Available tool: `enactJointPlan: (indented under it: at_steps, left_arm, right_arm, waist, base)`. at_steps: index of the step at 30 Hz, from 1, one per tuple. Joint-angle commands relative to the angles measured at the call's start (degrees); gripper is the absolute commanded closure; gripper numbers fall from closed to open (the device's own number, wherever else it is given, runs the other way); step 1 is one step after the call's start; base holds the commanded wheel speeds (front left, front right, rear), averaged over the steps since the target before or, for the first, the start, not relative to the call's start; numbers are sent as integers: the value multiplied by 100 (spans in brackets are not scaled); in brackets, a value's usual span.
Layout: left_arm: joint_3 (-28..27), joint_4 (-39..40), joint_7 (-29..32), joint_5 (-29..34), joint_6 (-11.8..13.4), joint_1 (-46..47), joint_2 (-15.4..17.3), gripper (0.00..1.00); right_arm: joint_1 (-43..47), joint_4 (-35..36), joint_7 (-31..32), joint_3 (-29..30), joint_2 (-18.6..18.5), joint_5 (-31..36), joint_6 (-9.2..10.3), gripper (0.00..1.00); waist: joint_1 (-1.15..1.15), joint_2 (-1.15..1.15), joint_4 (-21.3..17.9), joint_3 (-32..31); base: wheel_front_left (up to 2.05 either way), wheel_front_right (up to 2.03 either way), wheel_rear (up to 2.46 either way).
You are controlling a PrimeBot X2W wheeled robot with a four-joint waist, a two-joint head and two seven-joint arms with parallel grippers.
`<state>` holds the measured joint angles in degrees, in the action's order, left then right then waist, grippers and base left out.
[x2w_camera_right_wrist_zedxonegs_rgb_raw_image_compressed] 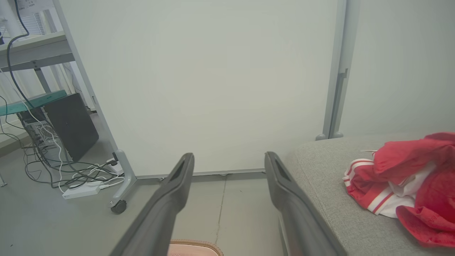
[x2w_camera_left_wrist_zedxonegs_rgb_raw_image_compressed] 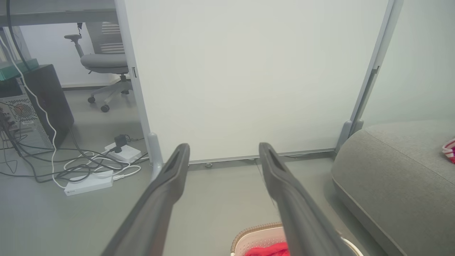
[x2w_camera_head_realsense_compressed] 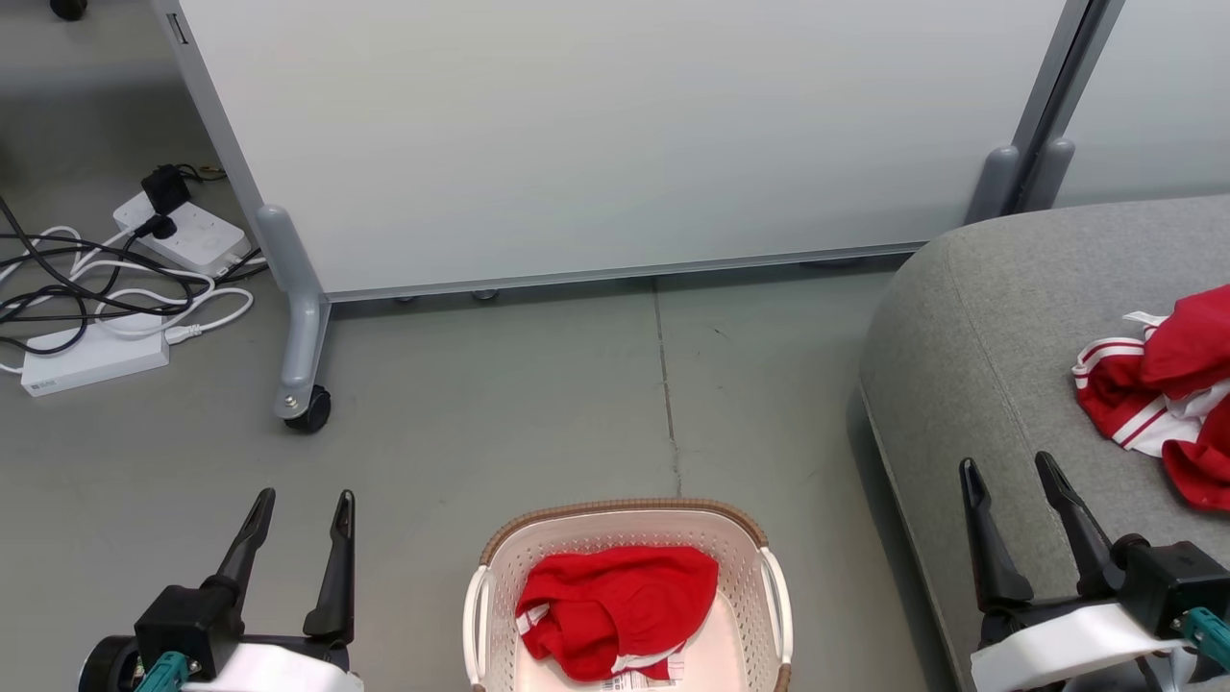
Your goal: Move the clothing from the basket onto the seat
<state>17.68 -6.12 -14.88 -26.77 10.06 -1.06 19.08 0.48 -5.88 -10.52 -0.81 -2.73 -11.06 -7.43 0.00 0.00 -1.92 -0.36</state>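
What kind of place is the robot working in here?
Probably an office or lab corner, not a home: a wheeled partition panel, an office chair and computer tower behind it, and power strips with tangled cables on the floor.

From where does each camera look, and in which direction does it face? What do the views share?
Head view: from the head, facing forward and down at the floor, the basket holding red clothing and the seat; left claw and right claw show, both open.
Left wrist view: from the left wrist, along its own fingers toward the white panel.
Right wrist view: from the right wrist, along its own fingers toward that panel.
Shared: both wrist views show the panel, seat and basket rim.
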Motion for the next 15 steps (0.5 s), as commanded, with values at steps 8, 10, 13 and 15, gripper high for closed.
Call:
enactJointPlan:
  at_steps: [8,10,13,15]
  left_arm:
    - [-193,-145,-21,162,-146,-103,-65,0]
    - [-234,-166,-21,184,-167,-107,-82,0]
    - [-278,-201,-21,228,-208,-108,-116,0]
    - [-303,-221,-21,267,-244,-102,-134,0]
  right_arm:
    - [100,82,115,27,-27,-2,-11,0]
    - [99,89,120,26,-27,-15,-11,0]
    - [99,89,123,16,-28,-26,-11,0]
    - [91,90,129,4,-27,-29,-11,0]
  waist:
    - [0,0,-17,-14]
    - [0,0,-18,-4]
    - [0,0,-18,0]
    - [0,0,-22,3]
  base:
    - [0,0,0]
    - [0,0,0]
    - [0,0,0]
    - [0,0,0]
